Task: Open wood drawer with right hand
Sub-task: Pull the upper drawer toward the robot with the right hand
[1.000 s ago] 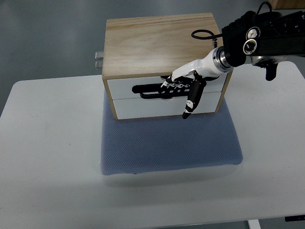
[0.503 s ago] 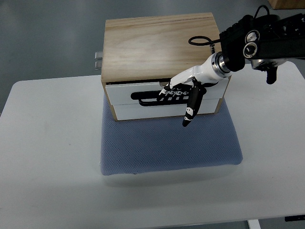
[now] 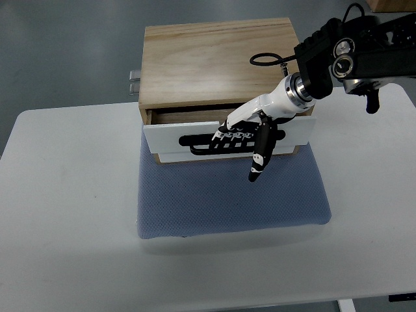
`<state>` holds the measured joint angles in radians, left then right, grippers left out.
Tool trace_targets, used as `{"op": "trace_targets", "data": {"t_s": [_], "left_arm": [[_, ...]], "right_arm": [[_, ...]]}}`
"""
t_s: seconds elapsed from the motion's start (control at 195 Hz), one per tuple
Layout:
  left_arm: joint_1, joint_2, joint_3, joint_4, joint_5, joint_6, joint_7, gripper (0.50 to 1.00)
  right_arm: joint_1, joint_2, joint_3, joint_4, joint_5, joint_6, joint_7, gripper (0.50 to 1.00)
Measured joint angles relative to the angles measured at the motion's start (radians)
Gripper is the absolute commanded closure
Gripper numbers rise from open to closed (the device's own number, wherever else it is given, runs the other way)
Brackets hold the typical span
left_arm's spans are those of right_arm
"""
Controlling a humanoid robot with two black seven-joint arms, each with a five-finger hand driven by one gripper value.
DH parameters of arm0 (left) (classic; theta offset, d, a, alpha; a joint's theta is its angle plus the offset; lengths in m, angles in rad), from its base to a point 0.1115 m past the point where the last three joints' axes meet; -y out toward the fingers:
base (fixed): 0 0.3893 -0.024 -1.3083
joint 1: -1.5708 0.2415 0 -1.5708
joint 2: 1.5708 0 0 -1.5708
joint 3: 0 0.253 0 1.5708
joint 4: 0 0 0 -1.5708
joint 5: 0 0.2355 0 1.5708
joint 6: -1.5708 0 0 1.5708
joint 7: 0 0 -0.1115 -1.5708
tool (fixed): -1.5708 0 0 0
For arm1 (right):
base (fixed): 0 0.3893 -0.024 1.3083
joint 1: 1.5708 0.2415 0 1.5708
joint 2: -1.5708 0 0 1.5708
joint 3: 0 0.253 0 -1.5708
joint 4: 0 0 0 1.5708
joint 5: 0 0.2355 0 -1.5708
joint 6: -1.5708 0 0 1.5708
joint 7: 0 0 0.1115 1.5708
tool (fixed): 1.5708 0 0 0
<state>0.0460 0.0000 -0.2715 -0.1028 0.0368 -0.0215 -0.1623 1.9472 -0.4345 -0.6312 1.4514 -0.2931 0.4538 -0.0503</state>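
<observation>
Gripping drawer handle [image 3: 201, 141] — right hand [image 3: 246, 133] fingers hooked in, thumb pointing down.

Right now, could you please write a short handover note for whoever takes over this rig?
Right hand: fingers hooked in the black handle of the top drawer; thumb points down over the front.
Left hand: not in view.
Wood drawer box: sits on the blue mat on the white table.
Done: top drawer is partly out, a strip of its inside shows behind the white front.
Left: pull further toward the robot until it is fully open, then let go.
</observation>
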Motion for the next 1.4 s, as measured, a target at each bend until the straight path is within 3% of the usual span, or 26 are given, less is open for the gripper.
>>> {"op": "trace_targets", "data": {"t_s": [1.067, 1.4], "left_arm": [[0.000, 0.000, 0.000, 0.000, 0.000, 0.000, 0.000, 0.500], [0.000, 0.000, 0.000, 0.000, 0.000, 0.000, 0.000, 0.500]], "right_arm": [[0.036, -0.059, 0.002, 0.116, 0.002, 0.089, 0.006, 0.556], [0.038, -0.057, 0.007, 0.134, 0.000, 0.072, 0.006, 0.556]]}}
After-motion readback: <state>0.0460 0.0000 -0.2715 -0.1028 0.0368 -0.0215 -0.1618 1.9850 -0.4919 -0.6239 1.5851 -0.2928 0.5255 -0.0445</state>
